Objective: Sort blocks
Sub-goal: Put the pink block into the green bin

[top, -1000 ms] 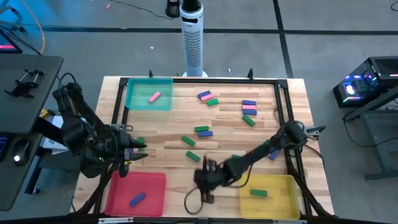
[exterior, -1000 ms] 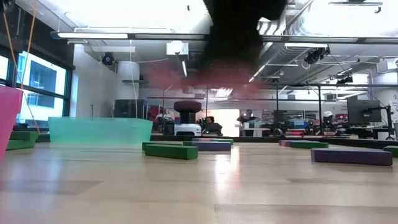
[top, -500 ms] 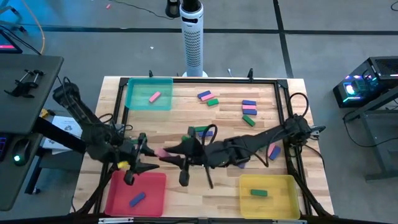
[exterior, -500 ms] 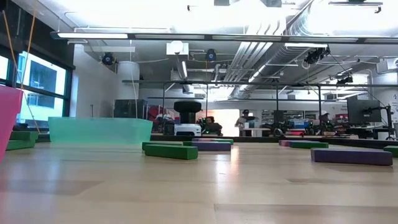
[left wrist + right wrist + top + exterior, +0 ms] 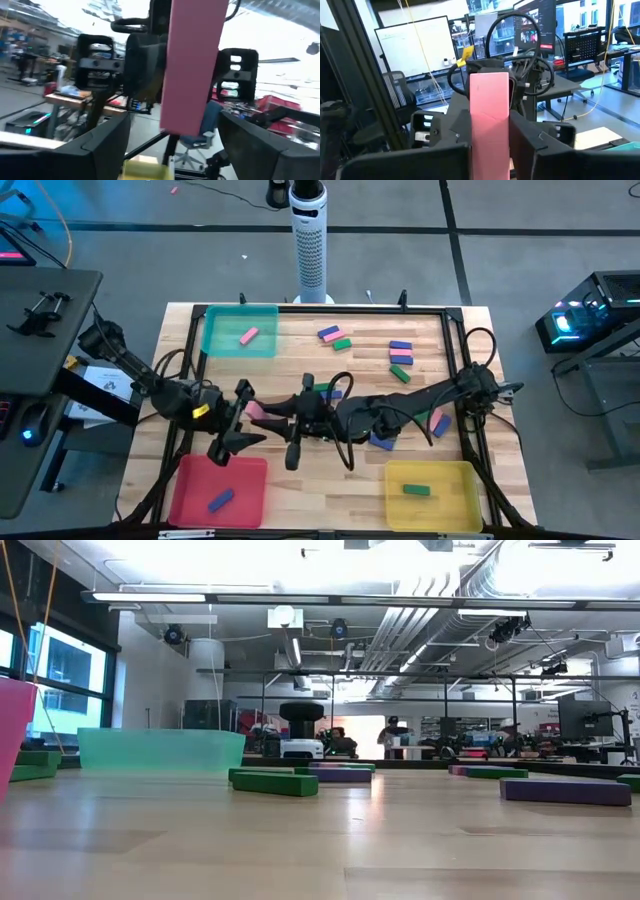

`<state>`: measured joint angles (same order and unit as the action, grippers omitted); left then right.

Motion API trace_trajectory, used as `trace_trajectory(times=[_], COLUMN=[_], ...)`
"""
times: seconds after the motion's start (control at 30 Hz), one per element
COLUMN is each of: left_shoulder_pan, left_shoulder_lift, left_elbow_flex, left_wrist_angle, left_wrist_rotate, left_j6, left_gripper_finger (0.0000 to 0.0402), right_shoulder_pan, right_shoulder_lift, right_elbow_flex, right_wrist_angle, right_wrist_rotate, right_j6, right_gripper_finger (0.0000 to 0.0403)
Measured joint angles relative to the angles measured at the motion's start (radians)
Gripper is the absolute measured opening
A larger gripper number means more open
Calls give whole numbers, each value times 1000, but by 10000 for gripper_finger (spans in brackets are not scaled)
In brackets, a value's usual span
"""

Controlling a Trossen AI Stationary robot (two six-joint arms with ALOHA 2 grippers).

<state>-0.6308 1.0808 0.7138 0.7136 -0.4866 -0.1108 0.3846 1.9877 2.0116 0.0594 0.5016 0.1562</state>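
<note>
Wooden desk under two dark arms: along its near edge sit a red tray (image 5: 220, 490) holding a blue block (image 5: 221, 500) and a yellow tray (image 5: 432, 492) holding a green block (image 5: 416, 490). Mid-desk, the right tool (image 5: 268, 412) pinches a pink block (image 5: 489, 120) by one end, while the left tool (image 5: 240, 418), fingers spread wide, flanks the other end without touching. Loose blocks (image 5: 400, 360) lie beyond; a teal tray (image 5: 240, 332) with another pink block (image 5: 248, 336) fills the far left corner.
</note>
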Motion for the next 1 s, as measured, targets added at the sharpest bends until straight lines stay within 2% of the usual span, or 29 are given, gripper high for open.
trace_trajectory(times=[0.13, 0.3, 0.47, 0.67, 0.77, 0.9, 1.0], left_shoulder_pan=[33, 48, 51, 59, 61, 60, 60], left_shoulder_lift=[32, 28, 5, -5, -7, -11, -29], left_elbow_flex=[33, 43, 43, 43, 43, 45, 49], left_wrist_angle=[5, 1, -18, -24, -50, -107, -219], left_wrist_rotate=[108, 129, 127, 117, 122, 101, 50], left_j6=[-2, -9, 10, 28, 14, -28, -91], left_gripper_finger=[287, 266, 212, 120, 72, 71, 71], right_shoulder_pan=[-1, -1, 9, 15, 16, 15, 14], right_shoulder_lift=[0, 0, 0, -2, -2, -6, -36], right_elbow_flex=[0, -1, -1, -1, -1, -1, -4], right_wrist_angle=[4, 2, -1, -7, -18, -48, -103], right_wrist_rotate=[9, 14, 31, 47, 46, 46, 53], right_j6=[0, 1, 2, 6, 37, 71, 71], right_gripper_finger=[48, 49, 49, 52, 77, 125, 152])
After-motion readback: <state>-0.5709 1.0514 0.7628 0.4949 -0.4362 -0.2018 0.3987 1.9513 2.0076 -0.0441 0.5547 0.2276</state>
